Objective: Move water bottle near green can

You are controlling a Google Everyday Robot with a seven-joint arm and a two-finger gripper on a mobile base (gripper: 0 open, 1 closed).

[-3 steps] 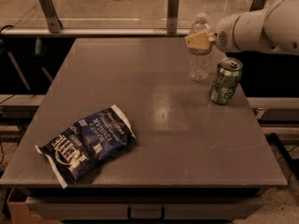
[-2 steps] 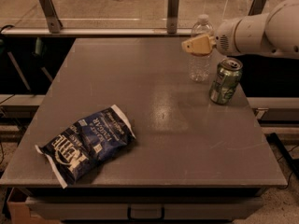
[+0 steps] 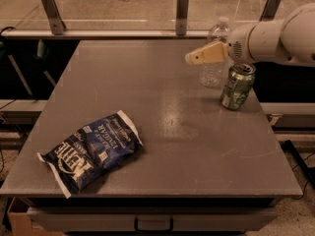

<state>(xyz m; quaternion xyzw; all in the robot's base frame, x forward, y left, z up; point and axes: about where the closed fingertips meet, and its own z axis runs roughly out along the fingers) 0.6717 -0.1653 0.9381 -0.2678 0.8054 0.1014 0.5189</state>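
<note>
Placement looks done: clear ribbed plastic water bottle [image 3: 212,75] stands just beside short green metal can [image 3: 237,86] on bench [image 3: 147,82]. Gripper [image 3: 197,58] at bottle; it's open and not holding, so no release left.

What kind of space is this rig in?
Likely a robotics lab or test bay: a bare grey work table, metal rail posts behind it, and only a chip bag, water bottle and green can as props. The gripper hangs by the bottle.
</note>
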